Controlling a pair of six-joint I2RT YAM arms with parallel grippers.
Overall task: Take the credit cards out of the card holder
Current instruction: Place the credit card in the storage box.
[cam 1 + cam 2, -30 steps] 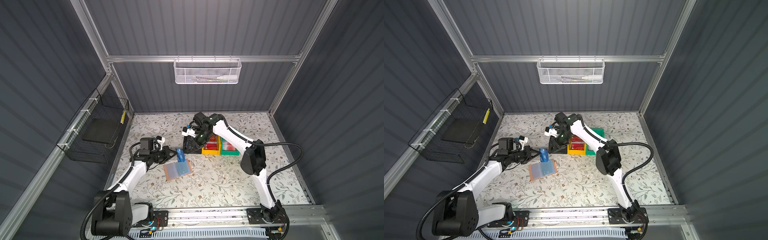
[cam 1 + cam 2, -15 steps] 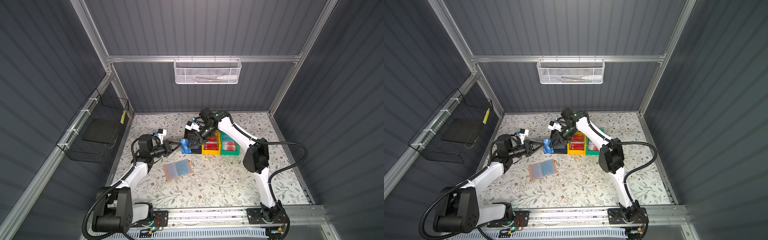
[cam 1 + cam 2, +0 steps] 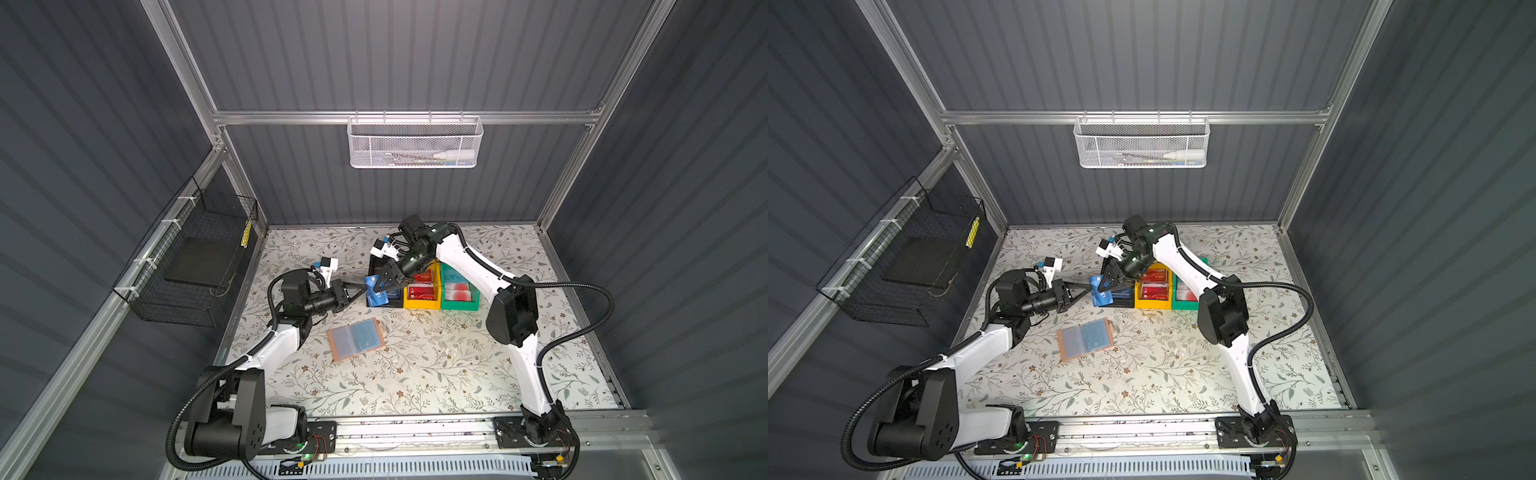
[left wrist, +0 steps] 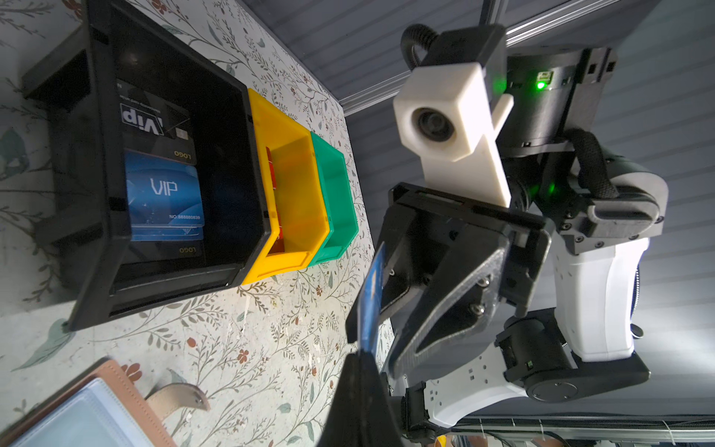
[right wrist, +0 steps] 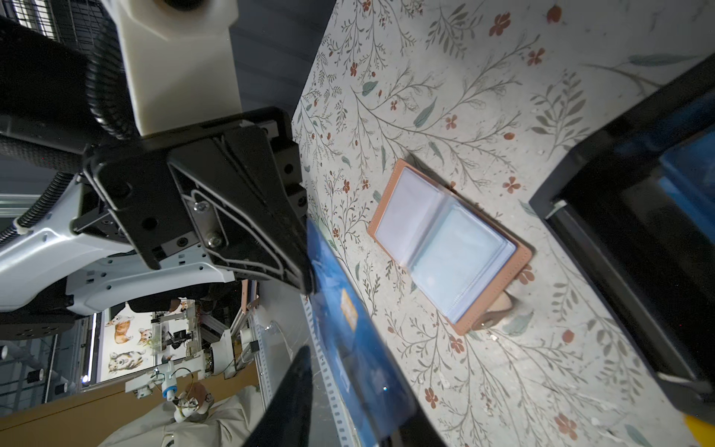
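Floral-patterned surface carries the card holder, which lies open and flat left of centre, clear of every edge. Between it and the far edge, the left gripper pinches a blue credit card tight by one edge. The right gripper straddles the same card, its jaws narrowed, with a gap showing on one side.

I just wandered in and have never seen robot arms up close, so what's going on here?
Two robot arms are emptying a card holder, which lies open on the table. The left gripper pinches a blue card in the air beside the black bin. The right gripper has its jaws around the same card, not yet closed. It looks like a handover. The other cards lie in the black bin, yellow bin and green bin.
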